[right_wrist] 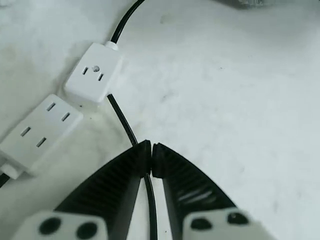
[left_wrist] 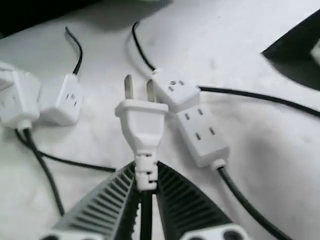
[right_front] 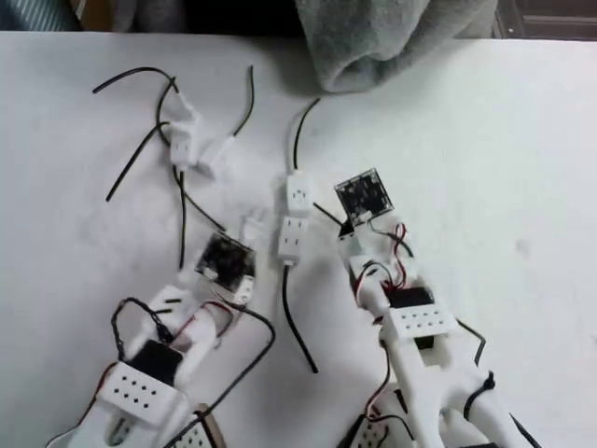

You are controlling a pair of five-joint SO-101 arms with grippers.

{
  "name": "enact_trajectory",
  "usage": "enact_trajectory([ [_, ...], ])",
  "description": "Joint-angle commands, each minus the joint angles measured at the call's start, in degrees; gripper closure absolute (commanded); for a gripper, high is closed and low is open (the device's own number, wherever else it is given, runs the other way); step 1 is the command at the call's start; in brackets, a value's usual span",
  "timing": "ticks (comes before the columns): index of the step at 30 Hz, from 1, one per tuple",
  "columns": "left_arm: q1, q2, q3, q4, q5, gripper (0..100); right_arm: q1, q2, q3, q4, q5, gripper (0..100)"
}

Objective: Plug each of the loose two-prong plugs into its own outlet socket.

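White table [right_front: 522, 187], grey cloth [right_front: 392, 37] at far edge.

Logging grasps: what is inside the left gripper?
The left gripper is shut on the two-prong plug, pinching its ribbed neck; its cord farther back is visible between the fingers.

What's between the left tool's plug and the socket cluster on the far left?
Nothing: in the left wrist view, bare table separates the plug in the left tool from that cluster's nearest socket.
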Motion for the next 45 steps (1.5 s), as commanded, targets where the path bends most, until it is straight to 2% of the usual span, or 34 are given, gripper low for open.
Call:
enact_trajectory([
  [1,-6.1,-1.2,-0.2,0.9,-2.0,98,0.9,0.9,-1.5,-1.5,-0.6,98.0],
  [4,-8.8,-1.3,-1.4,2.3,-2.2,95,1.6,1.0,-1.5,-1.5,-0.6,98.0],
  [9,-10.4,-3.8,-5.3,15.5,-2.2,82,1.7,1.0,-1.5,-1.5,-0.6,98.0],
  [15,-10.9,-12.8,-5.6,23.9,-2.2,82,1.6,1.0,-1.5,-1.5,-0.5,98.0],
  [19,-16.7,-19.4,-5.6,25.6,-2.4,79,1.6,1.0,-1.5,-1.6,-0.5,98.0],
  [23,-19.4,-18.0,-6.3,27.3,-2.9,77,1.6,1.0,-1.5,-1.6,-0.6,98.0],
  [27,-19.4,-9.1,-11.9,28.1,-4.5,77,1.5,1.0,-1.5,-1.5,-0.6,98.0],
  [39,-13.5,37.1,-38.1,27.8,-4.3,77,1.5,1.0,-1.5,-1.5,-0.6,98.0],
  [45,-13.3,56.7,-47.6,27.7,-4.7,77,1.6,1.0,-1.5,-1.6,-0.6,98.0],
])
